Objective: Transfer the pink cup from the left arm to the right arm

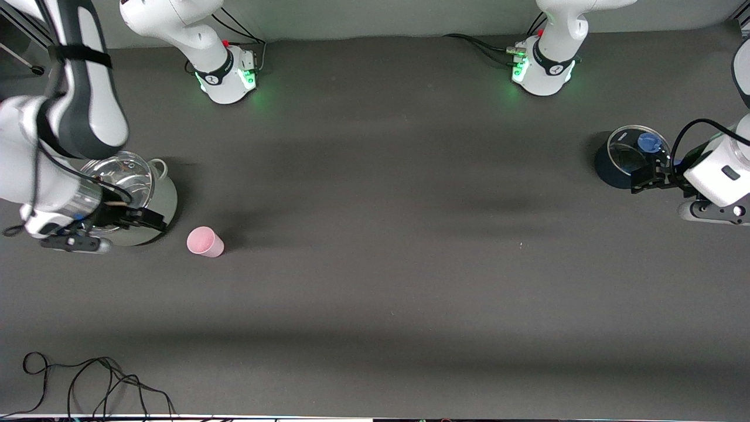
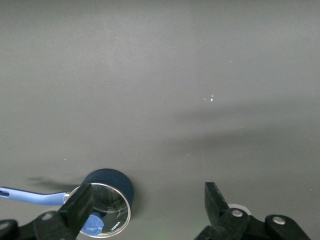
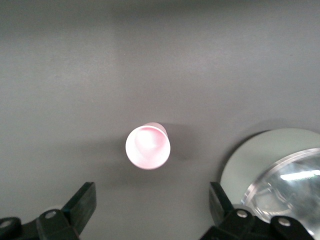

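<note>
Standing upright on the table (image 1: 375,293), the pink cup (image 1: 205,241) is resting free just beside the silver pot (image 1: 132,193), nearer the front camera. We are finding the right gripper (image 1: 132,218) spread wide and empty over that pot's edge, so the handover looks complete. The left gripper (image 1: 650,179) is waiting, released, well apart at a dark blue pot (image 1: 624,158).

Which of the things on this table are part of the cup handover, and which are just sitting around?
Part of the job:
- pink cup, upright on the table, free of both hands
- right hand, open, over the silver pot
- left hand, open, over the dark blue pot

Lying about:
- silver pot with glass lid
- dark blue pot with glass lid
- black cable
</note>
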